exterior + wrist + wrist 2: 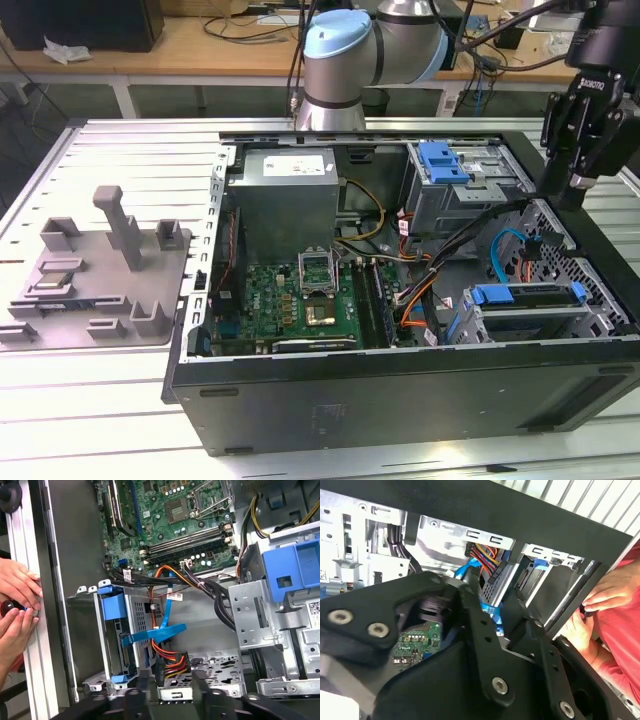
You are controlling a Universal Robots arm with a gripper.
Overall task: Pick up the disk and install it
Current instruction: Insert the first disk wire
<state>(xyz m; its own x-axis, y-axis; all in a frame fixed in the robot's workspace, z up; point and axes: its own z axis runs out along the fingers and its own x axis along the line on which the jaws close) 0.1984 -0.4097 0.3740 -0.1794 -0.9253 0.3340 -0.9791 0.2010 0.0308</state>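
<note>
An open computer case [400,395] lies on its side on the table. The disk [530,318] appears as a grey slab under a blue rail, seated in the lower drive cage at the exterior view's right. The first wrist view looks down on that cage [131,630], with a blue rail end [114,605] at its top. My black gripper [578,185] hangs above the case's right wall, just over the cage. In the first wrist view its two fingers [134,700] stand apart, so the gripper [167,700] is open and holds nothing.
A person's hands [17,610] are at the table's edge beyond the case, with a red sleeve [620,640] close by. Cable bundles [170,580], the motherboard [300,295], a grey power-supply box [290,195] and an upper bay with a blue latch [442,160] crowd the case. A grey fixture [100,270] lies at the left.
</note>
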